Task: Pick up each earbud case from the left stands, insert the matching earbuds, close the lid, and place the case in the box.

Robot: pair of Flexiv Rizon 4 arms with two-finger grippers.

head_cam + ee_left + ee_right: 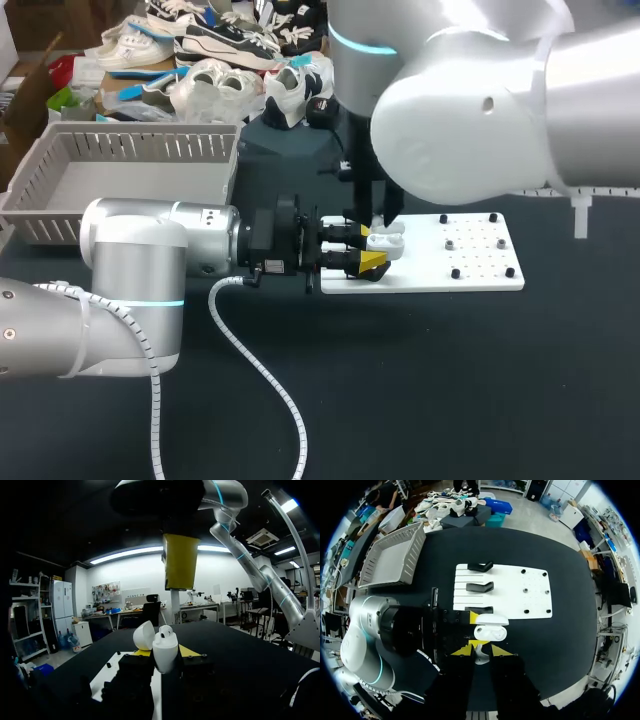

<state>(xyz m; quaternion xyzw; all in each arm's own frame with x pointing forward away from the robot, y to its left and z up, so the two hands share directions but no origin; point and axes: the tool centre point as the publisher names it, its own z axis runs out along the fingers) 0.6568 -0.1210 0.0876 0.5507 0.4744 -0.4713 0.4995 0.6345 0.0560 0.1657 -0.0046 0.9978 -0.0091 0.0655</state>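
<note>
My left arm (pixel 130 270) fills the near-left corner of the head view and reaches right across the dark table. My right arm (pixel 470 120) comes down from the far right, its big joint hiding much of the work beneath it. At the far left sits the grey box (pixel 140 150), where each finished case should end up. Right of centre lies the white board (pixel 470 262). Its three black stands (pixel 480 586) along the left edge show clearly only in the right wrist view, all of them bare. The left claw (pixel 365 247) is clamped sideways on the white case (pixel 385 241), holding it steady over the board's left end, probably so the other arm can load it. The left wrist view shows the lid (pixel 144 635) tipped back and what looks like a seated bud (pixel 166 631) poking up. Directly above, the right claw (pixel 481 650) pinches a small white earbud (pixel 480 660), seen best from its own wrist.
</note>
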